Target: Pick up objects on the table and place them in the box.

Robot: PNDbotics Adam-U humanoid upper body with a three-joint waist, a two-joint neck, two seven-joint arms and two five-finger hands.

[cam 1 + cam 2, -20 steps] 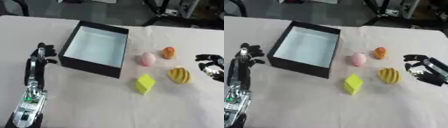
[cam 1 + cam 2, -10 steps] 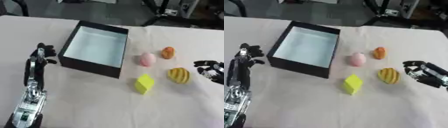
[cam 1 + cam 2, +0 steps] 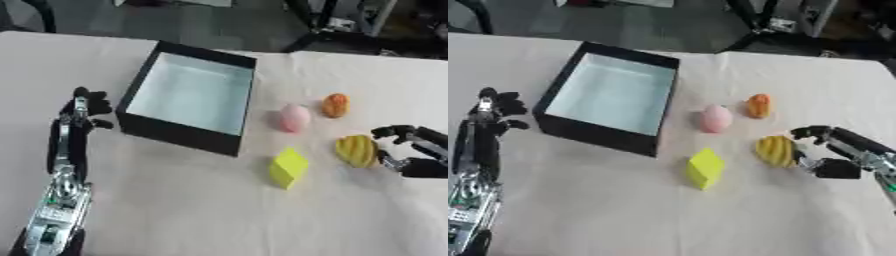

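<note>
A black box point(image 3: 226, 63) with a pale blue inside stands open at the upper left of the table. To its right lie a pink egg-shaped thing point(image 3: 294, 118), a small orange thing point(image 3: 335, 105), a yellow ridged thing point(image 3: 776, 150) and a yellow block point(image 3: 705, 168). My right hand point(image 3: 835, 151) comes in from the right edge, its fingers spread open and right beside the yellow ridged thing, on its right. My left hand point(image 3: 83, 109) hovers above the table left of the box, fingers half open, holding nothing.
The white tablecloth point(image 3: 192, 210) covers the table. Chair legs and a dark floor show beyond the far edge. My left forearm point(image 3: 61, 190) lies along the lower left.
My right hand has moved left and down towards the yellow ridged thing, until its fingers stand next to it. The left arm and the objects have stayed put.
</note>
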